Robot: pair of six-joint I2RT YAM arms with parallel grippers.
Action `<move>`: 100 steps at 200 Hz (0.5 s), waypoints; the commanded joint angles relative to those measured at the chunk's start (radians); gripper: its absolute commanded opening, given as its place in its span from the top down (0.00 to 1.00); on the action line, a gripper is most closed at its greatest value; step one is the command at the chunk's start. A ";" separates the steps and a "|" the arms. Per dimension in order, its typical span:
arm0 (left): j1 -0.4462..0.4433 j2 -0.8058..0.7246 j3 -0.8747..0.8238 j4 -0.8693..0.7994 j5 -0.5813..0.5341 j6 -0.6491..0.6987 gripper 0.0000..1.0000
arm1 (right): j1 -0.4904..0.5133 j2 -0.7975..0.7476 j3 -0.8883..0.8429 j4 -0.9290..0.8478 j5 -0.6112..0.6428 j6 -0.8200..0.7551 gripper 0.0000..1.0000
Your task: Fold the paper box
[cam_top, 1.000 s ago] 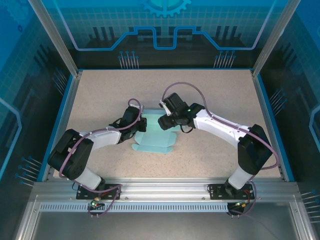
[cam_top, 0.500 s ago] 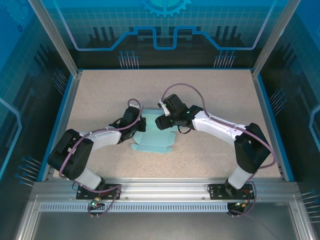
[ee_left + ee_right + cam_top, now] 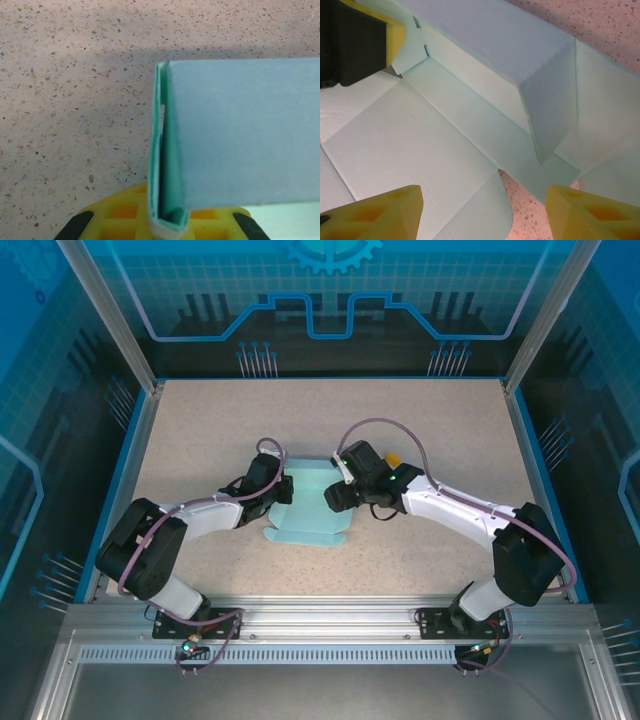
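The paper box is a pale light-blue die-cut sheet lying mid-table, its left side wall folded up. My left gripper stands at the sheet's left edge. In the left wrist view that gripper is shut on the doubled-over wall of the paper box, the card edge pinched between its yellow pads. My right gripper hovers over the sheet's right part. In the right wrist view it is open, yellow fingertips wide apart above the flat panel and a rounded flap of the paper box.
A tiny orange-yellow object lies on the speckled table just behind the right arm's wrist. The left gripper's yellow pad shows at the top left of the right wrist view. Blue rails edge the table.
The right gripper has moved toward the near side over the sheet, and its arm swung right, uncovering the orange-yellow object. The left arm has held still.
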 commanded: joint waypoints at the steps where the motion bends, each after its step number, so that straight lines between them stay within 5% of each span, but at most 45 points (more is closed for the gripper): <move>1: -0.006 -0.021 0.029 0.009 -0.007 -0.004 0.88 | -0.005 -0.028 -0.025 -0.004 -0.020 0.034 0.33; 100: -0.005 -0.035 0.025 0.009 -0.006 -0.006 0.88 | -0.039 0.008 -0.108 0.071 -0.008 0.134 0.33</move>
